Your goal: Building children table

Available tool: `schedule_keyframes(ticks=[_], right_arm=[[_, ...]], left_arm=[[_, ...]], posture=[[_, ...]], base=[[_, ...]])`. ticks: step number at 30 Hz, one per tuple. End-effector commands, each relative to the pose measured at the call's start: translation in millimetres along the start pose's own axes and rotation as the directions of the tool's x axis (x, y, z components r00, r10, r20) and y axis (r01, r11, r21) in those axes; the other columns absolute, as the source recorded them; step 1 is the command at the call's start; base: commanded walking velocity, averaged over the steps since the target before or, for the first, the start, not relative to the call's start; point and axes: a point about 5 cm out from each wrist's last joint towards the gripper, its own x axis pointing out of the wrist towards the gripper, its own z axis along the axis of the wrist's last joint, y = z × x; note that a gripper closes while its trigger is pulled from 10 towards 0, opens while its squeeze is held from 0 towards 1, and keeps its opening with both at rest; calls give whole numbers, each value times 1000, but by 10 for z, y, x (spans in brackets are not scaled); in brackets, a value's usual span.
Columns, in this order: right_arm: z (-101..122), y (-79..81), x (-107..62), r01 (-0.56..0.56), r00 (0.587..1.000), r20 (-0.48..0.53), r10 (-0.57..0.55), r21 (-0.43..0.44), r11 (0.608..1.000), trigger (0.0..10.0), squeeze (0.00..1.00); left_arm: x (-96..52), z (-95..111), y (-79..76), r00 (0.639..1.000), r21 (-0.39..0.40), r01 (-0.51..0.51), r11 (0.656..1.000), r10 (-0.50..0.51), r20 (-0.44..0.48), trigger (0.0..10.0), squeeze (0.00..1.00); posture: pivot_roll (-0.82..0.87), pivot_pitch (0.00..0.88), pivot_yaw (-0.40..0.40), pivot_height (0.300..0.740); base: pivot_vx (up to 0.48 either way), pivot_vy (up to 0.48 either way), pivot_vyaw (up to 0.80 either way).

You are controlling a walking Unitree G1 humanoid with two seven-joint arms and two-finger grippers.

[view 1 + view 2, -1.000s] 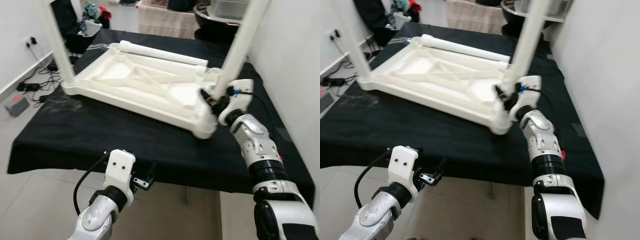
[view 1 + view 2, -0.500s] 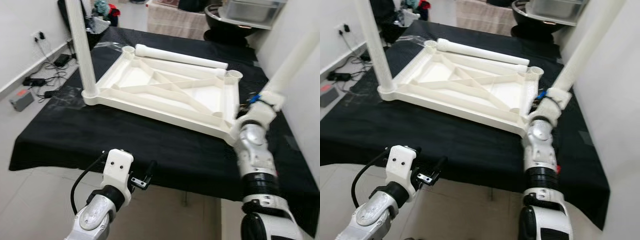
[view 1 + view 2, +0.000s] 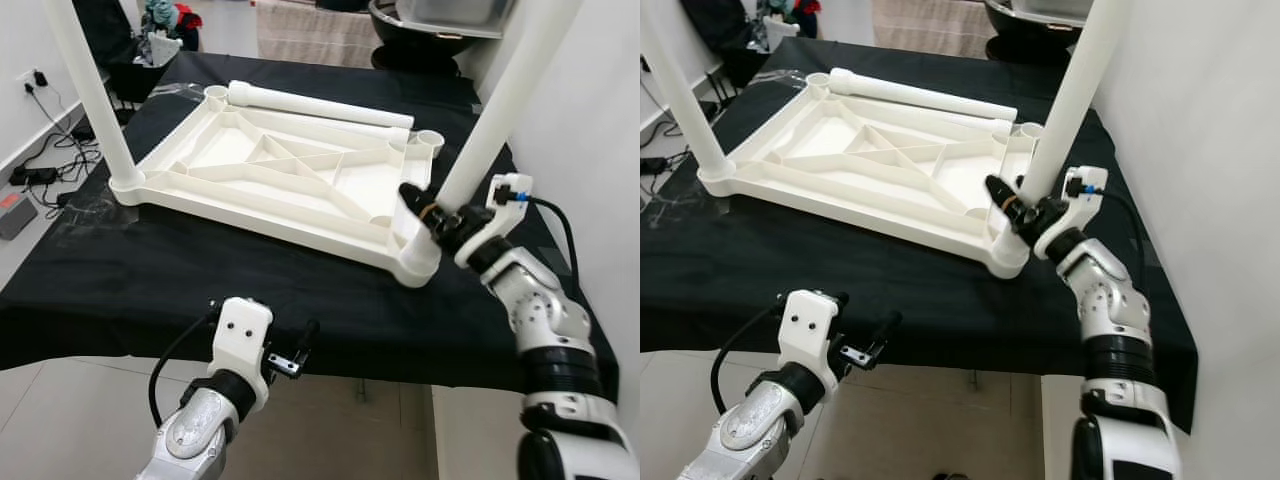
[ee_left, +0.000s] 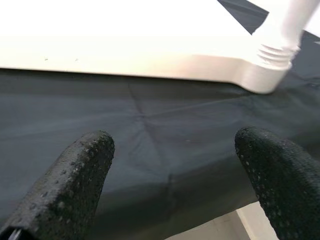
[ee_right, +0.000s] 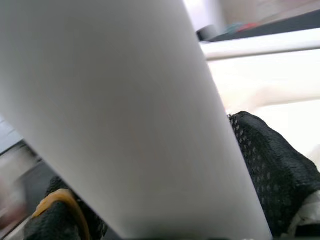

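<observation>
My right gripper (image 3: 428, 215) has its two black fingers pinched around the foot of a long white plastic table leg (image 3: 497, 108), right where the leg meets the near right corner socket of the white ribbed plastic tabletop (image 3: 290, 180). That tabletop lies upside down on the black cloth-covered table (image 3: 130, 290). The right wrist view is almost all pale tube with a black fingertip (image 5: 272, 165) beside it, so the hold is low on the leg and close to the joint.

The leg leans toward my right instead of standing straight up from the socket. I judge it is not yet seated, as the joint itself is in plain view, with thread rings still showing above the socket. To do this step well I would first bring the leg upright over the socket, then press and turn it about its own axis (this leg shows thread rings at its base in the left wrist view, which suggests a screw fit). A tilted start risks cross-threading or levering the tabletop up off the cloth.

My left gripper (image 3: 290, 352) hangs below the near table edge with its fingers spread and nothing between them. It could steady the tabletop's near rim while the right one works.

A second white leg (image 3: 92, 95) stands in the near left corner, and a third white tube (image 3: 320, 104) lies along the far edge.
</observation>
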Motion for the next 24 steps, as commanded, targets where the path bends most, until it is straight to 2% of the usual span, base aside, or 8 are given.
schedule_keyframes(ticks=[1, 6, 7, 17, 19, 20, 22, 24], right_arm=[[-46, 91, 20, -109, 994, -25, 110, 24, 994, 10000, 0], [-103, 187, 127, -204, 976, -85, 200, -38, 978, 10000, 0], [-125, 202, 209, -194, 978, -86, 189, -56, 979, 0, 0], [-54, -57, 376, 248, 968, 31, -247, -207, 946, 0, 0], [0, -248, 288, 531, 845, 91, -526, -257, 808, 0, 0], [0, -248, 288, 531, 845, 91, -526, -257, 808, 0, 0], [0, -436, 62, 801, 586, 140, -798, -255, 543, 0, 0], [-13, -460, 3, 840, 522, 146, -841, -259, 477, 0, 0]], left_arm=[[-10, -42, -16, 1000, -15, -2, 1000, 1, -17, 10000, 0], [-11, -44, -9, 1000, -16, -8, 1000, 8, -18, 10000, 0], [-13, -45, -8, 1000, -15, -9, 1000, 9, -19, 10000, 0], [-16, -49, -1, 1000, -13, -8, 1000, 7, -20, 10000, 0], [-10, -49, -3, 1000, -13, -4, 1000, 4, -19, 10000, 0], [-10, -49, -3, 1000, -13, -4, 1000, 4, -19, 10000, 0], [-5, -49, -4, 1000, -12, -1, 1000, 1, -19, 10000, 0], [-4, -49, -4, 1000, -12, -1, 1000, 1, -19, 10000, 0]], posture=[[89, 173, -117, 740], [92, 174, -117, 740], [94, 175, -115, 740], [88, 174, -113, 740], [85, 174, -112, 740], [85, 174, -112, 740], [84, 172, -112, 740], [84, 172, -112, 740]], base=[[0, 0, 0], [0, 0, 0], [0, 0, 0], [0, 0, 0], [0, 0, 0], [0, 0, 0], [0, 0, 0], [0, 0, 0]])
